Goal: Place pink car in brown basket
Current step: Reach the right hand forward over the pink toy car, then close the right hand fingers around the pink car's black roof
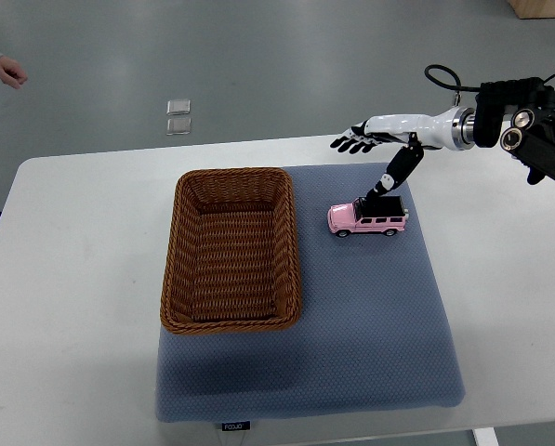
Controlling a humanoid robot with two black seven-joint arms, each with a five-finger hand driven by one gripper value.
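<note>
A pink toy car [368, 219] with a black roof stands on the blue mat [370, 316], just right of the brown wicker basket [177, 269]. The basket is empty. My right hand [370, 158] comes in from the right edge and hovers over the car. Its fingers [351, 143] are spread out flat toward the left, and its thumb [389, 178] points down to the car's roof. The hand holds nothing. The left arm does not show.
The mat lies on a white table [63, 279]. A person's hand [7, 71] shows at the top left edge. Two small clear squares [178, 116] lie on the floor beyond the table.
</note>
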